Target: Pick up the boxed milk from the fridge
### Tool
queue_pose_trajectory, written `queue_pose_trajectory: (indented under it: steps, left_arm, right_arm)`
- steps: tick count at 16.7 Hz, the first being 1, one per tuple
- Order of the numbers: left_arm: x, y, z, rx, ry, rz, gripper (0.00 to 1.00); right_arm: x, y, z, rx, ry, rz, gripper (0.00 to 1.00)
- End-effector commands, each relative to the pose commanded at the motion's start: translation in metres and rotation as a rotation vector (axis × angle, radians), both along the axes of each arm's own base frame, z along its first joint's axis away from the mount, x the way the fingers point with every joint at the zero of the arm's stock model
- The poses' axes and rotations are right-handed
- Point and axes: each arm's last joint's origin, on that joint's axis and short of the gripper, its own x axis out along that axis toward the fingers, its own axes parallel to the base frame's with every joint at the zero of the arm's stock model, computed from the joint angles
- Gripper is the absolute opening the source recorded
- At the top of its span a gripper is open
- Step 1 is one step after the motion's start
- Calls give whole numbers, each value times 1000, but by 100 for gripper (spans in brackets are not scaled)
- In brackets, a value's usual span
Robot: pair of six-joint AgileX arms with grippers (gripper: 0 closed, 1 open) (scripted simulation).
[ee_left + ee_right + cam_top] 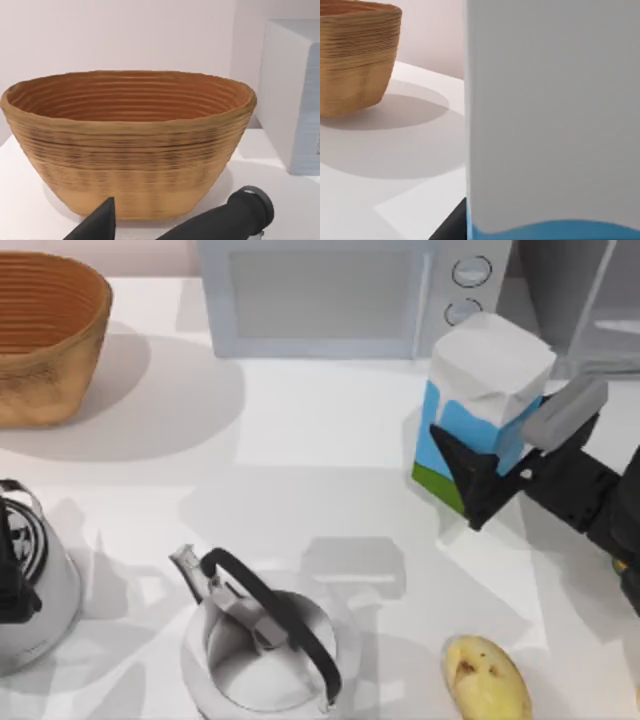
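One slip is the risk: the right claw (508,445) is clamped on the boxed milk (480,405), held upright just outside the fridge (585,300) near the microwave (340,295), and the tall carton could tilt loose.

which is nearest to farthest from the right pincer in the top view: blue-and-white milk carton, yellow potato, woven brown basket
From the right pincer:
1. Blue-and-white milk carton, in its grip.
2. Yellow potato, table's near right edge.
3. Woven brown basket, far left corner.

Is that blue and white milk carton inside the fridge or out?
Out. The blue and white gable-top milk carton stands over the white table, before the microwave, in the right tool.
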Motion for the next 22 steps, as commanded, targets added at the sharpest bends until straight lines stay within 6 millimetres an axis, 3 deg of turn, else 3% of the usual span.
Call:
queue_pose_trajectory:
  steps: [3, 16, 22]
  left_arm:
    - [0, 0, 0, 0, 0, 0, 100]
    - [0, 0, 0, 0, 0, 0, 100]
    - [0, 0, 0, 0, 0, 0, 100]
  right_arm:
    - [0, 0, 0, 0, 0, 0, 0]
    - [0, 0, 0, 0, 0, 0, 98]
    - [0, 0, 0, 0, 0, 0, 100]
